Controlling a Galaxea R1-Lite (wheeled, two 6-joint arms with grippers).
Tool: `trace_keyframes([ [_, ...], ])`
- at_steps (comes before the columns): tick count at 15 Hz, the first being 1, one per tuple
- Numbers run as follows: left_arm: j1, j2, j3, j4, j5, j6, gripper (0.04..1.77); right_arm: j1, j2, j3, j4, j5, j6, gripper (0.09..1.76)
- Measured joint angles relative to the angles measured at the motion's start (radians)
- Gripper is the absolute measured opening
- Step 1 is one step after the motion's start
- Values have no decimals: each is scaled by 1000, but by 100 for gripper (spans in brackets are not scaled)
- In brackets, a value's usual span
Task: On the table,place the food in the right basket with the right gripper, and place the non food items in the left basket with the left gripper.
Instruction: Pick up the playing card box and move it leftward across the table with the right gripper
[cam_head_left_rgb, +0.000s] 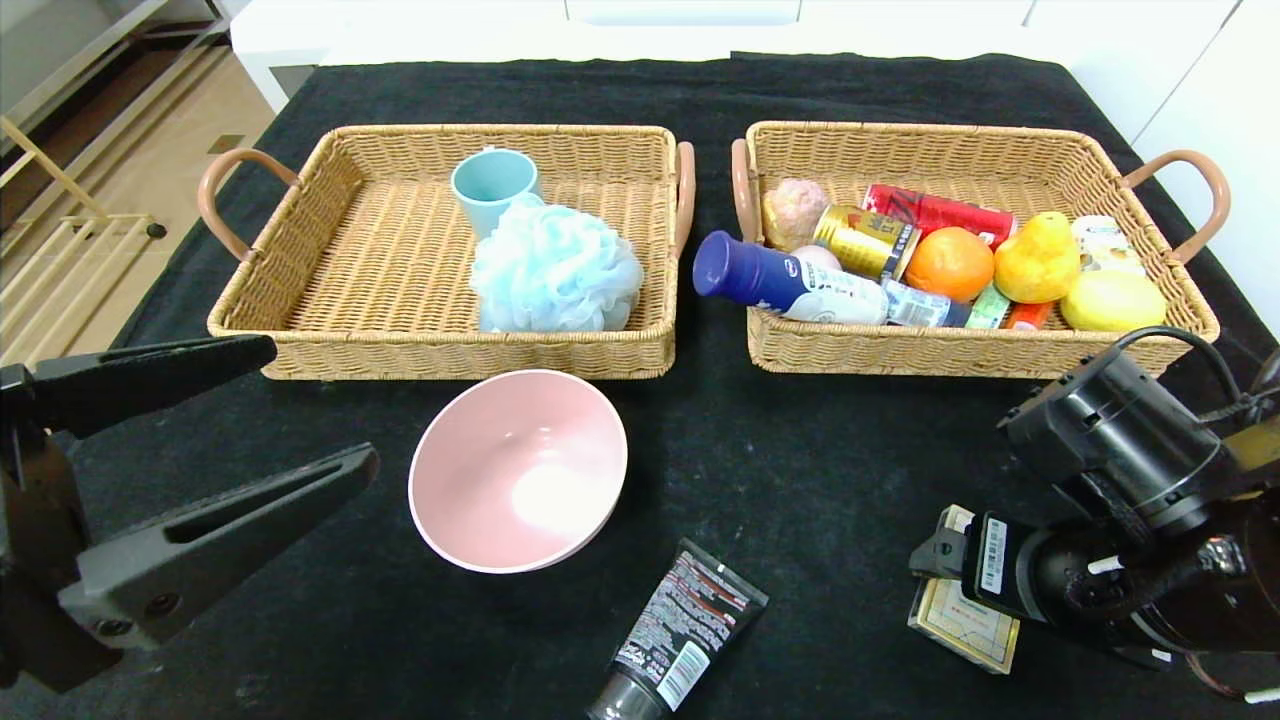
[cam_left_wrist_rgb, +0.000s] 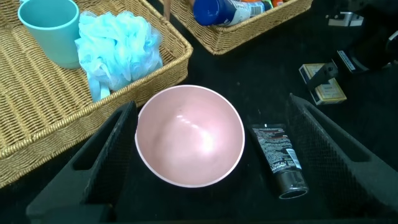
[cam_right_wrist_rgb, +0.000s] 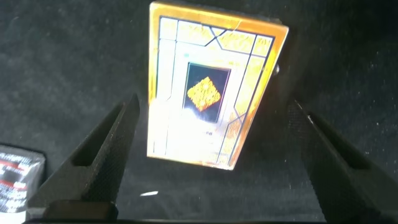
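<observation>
On the black table (cam_head_left_rgb: 800, 450) a pink bowl (cam_head_left_rgb: 518, 470) stands upright in front of the left basket (cam_head_left_rgb: 460, 355). A black tube (cam_head_left_rgb: 680, 635) lies near the front edge. My left gripper (cam_head_left_rgb: 325, 405) is open and empty, left of the bowl. In the left wrist view the bowl (cam_left_wrist_rgb: 189, 137) and tube (cam_left_wrist_rgb: 281, 160) lie between its spread fingers (cam_left_wrist_rgb: 112, 143). My right gripper (cam_right_wrist_rgb: 214, 106) is open above the gold-edged card box (cam_right_wrist_rgb: 211, 99), which also shows in the head view (cam_head_left_rgb: 965, 620). The right basket (cam_head_left_rgb: 960, 355) holds the blue-capped bottle (cam_head_left_rgb: 790, 280), orange (cam_head_left_rgb: 948, 262) and pear (cam_head_left_rgb: 1038, 258).
The left basket holds a teal cup (cam_head_left_rgb: 492, 185) and a pale blue bath puff (cam_head_left_rgb: 555, 268). The right basket also holds a lemon (cam_head_left_rgb: 1112, 300), cans (cam_head_left_rgb: 865, 240) and small packets. White furniture stands beyond the far edge of the table.
</observation>
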Motion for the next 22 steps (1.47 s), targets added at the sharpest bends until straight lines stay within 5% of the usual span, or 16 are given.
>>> trace_keyframes([
  [6, 0, 0, 0, 0, 0, 0, 172, -4, 9, 1, -5, 14, 3, 171],
  [11, 0, -1, 1, 0, 0, 1, 172, -3, 24, 1, -4, 14, 10, 110],
  [22, 0, -4, 0, 0, 0, 2, 172, 15, 28, 3, -3, 15, 7, 107],
])
